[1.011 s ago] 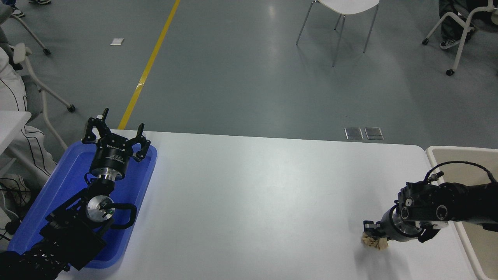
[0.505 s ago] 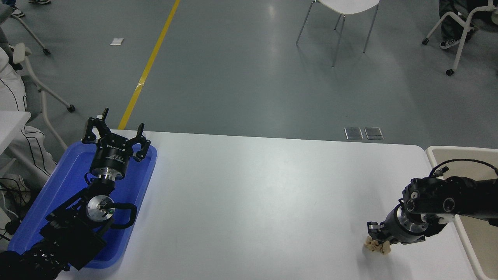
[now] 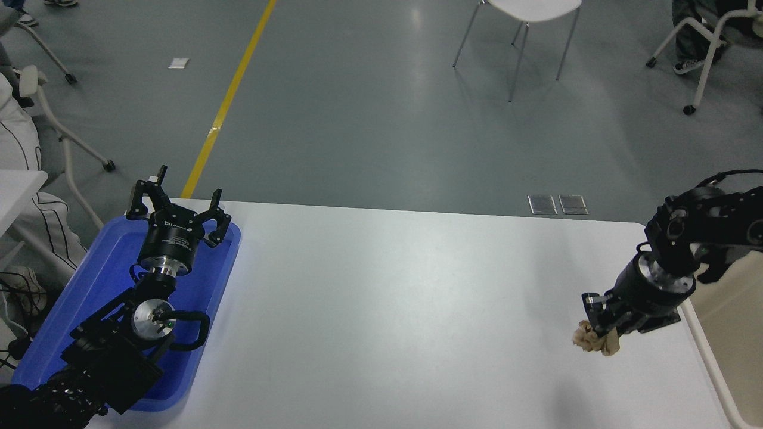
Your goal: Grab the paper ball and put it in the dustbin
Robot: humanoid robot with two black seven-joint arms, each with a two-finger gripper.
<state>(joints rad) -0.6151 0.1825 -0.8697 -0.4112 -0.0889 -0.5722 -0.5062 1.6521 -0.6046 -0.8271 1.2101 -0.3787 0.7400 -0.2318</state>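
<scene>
One relation governs next move — dustbin (image 3: 724,333) lies to right of right gripper (image 3: 599,333). We see its fingers closed on paper ball (image 3: 593,342), held clear above table (image 3: 387,310); faint shadow below. Ball irregular — we read no long axis, view poor. Left gripper (image 3: 179,208) parked over blue tray (image 3: 89,280), fingers spread.

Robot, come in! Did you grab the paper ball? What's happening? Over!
Right end effector shut on paper ball, held above the table. Left end effector open, parked over blue tray. Dustbin right beside, nothing between.
</scene>
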